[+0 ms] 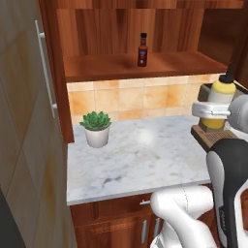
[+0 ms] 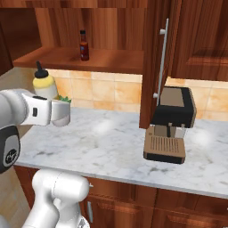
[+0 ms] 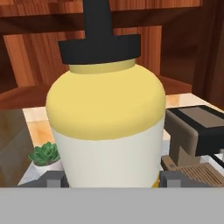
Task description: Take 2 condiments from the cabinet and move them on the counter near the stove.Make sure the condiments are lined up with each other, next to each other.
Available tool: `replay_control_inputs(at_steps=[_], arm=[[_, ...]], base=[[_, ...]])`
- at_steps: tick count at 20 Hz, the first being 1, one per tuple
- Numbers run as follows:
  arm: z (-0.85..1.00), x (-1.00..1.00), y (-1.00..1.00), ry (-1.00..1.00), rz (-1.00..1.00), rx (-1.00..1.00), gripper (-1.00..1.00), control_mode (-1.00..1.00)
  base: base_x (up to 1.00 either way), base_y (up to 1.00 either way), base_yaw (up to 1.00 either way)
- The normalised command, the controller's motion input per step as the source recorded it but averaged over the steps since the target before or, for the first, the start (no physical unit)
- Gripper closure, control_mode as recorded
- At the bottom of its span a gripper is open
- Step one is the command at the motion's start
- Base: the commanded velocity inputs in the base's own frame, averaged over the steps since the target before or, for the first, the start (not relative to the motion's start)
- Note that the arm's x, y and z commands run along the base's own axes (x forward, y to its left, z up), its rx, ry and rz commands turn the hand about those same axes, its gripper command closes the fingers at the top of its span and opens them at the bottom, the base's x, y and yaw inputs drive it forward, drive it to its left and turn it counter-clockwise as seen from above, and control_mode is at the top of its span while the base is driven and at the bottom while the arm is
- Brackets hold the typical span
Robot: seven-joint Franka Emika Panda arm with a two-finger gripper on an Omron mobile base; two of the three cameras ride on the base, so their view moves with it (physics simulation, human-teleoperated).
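My gripper [image 3: 111, 180] is shut on the yellow squeeze bottle [image 3: 105, 118], whose dark pointed nozzle stands upright; a fingertip shows on each side of its base. The left base view has this bottle [image 1: 220, 94] held in the air above the counter [image 1: 140, 155], with the gripper [image 1: 211, 110] around its lower body. It hangs at the left of the right base view [image 2: 43, 83]. The slim red-brown sauce bottle [image 1: 142, 50] stands upright on the open cabinet's shelf [image 1: 111, 65]. The stove is out of view.
A small potted succulent [image 1: 97, 128] stands on the counter at the left, near the wall. A dark coffee machine [image 2: 171, 127] stands on the counter to the right. The cabinet door [image 2: 153, 62] with its silver bar handle hangs open above it.
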Motion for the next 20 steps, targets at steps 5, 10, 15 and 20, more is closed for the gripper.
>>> replay_control_inputs(at_steps=[5, 10, 15, 20], arm=[[0.0, 0.0, 0.0, 0.0, 0.0, 0.0, 1.0, 1.0], [0.0, 0.0, 0.0, 0.0, 0.0, 0.0, 1.0, 1.0], [0.0, 0.0, 0.0, 0.0, 0.0, 0.0, 1.0, 1.0], [0.0, 0.0, 0.0, 0.0, 0.0, 0.0, 1.0, 1.0]], base=[[-0.52, -0.01, -0.26], [-0.83, -0.09, -0.7], [-0.36, -0.11, -0.82], [0.0, -0.26, -0.86]])
